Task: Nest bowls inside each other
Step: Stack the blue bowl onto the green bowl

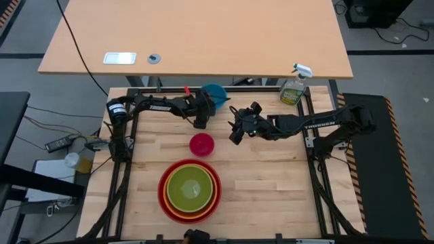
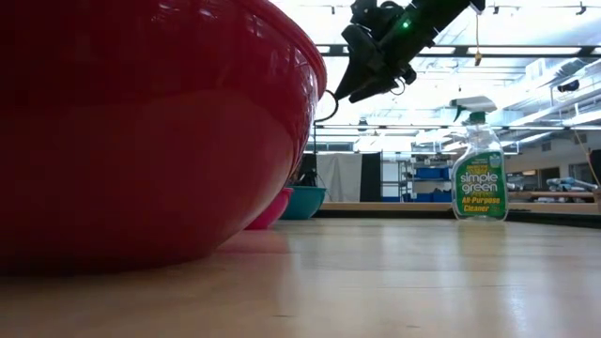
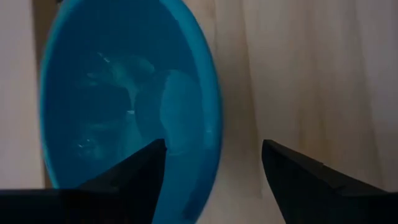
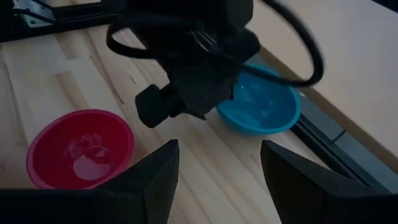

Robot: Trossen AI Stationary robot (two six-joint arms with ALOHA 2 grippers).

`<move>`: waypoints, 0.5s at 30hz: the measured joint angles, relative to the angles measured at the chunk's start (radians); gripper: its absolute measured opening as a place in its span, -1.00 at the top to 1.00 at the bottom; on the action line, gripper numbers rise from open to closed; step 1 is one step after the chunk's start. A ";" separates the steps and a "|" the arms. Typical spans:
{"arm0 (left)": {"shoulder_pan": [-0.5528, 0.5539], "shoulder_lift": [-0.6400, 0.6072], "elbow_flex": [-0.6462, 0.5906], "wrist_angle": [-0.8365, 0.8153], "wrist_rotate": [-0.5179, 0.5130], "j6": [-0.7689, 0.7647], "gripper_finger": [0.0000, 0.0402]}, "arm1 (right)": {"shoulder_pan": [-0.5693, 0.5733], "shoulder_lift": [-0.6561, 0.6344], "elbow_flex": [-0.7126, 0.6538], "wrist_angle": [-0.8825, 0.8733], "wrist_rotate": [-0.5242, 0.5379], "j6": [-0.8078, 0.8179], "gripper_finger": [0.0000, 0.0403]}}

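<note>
The blue bowl stands upright on the table near its far edge. My left gripper is open and slants down at that bowl's rim: one finger is over the inside, the other outside over bare wood. The pink bowl rests on its base mid-table. Near the front edge the lime green bowl sits in the orange one, and both sit in the red bowl. My right gripper hangs open above the table, right of the pink bowl, with nothing between its fingers.
A green spray bottle stands at the far right corner. A second, lighter table lies beyond the far edge. Dark frame rails run along the left and right sides. Bare wood lies right of the nested bowls.
</note>
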 joint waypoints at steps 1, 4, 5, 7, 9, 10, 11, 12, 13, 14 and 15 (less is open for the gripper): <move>0.000 0.008 0.000 0.003 -0.010 0.000 -0.34 | 0.000 0.000 0.000 0.004 0.000 -0.004 -0.15; 0.000 0.024 -0.001 0.014 -0.045 0.000 -0.28 | 0.000 0.000 0.000 0.012 0.000 -0.011 -0.15; 0.000 0.026 -0.001 0.024 -0.053 0.000 -0.24 | 0.000 0.000 0.000 0.014 0.000 -0.013 -0.15; 0.000 0.027 -0.001 0.026 -0.064 -0.004 -0.13 | 0.000 0.000 0.000 0.014 -0.001 -0.014 -0.15; 0.000 0.027 -0.001 0.033 -0.077 -0.004 0.01 | 0.000 0.000 0.000 0.014 0.000 -0.014 -0.15; 0.000 0.027 -0.001 0.033 -0.084 -0.006 0.10 | 0.000 0.000 0.000 0.014 -0.001 -0.014 -0.15; 0.000 0.027 -0.001 0.034 -0.092 -0.012 0.20 | 0.000 0.000 0.000 0.014 -0.002 -0.013 -0.15; 0.000 0.027 -0.001 0.036 -0.100 -0.015 0.30 | 0.000 0.000 0.000 0.014 -0.004 -0.013 -0.15; 0.000 0.027 -0.001 0.037 -0.108 -0.020 0.40 | 0.000 0.000 0.000 0.013 -0.007 -0.013 -0.15; 0.000 0.027 -0.001 0.037 -0.121 -0.025 0.52 | 0.000 0.000 0.000 0.013 -0.008 -0.013 -0.15; 0.000 0.027 -0.001 0.037 -0.126 -0.027 0.63 | 0.000 0.000 0.000 0.013 -0.008 -0.011 -0.15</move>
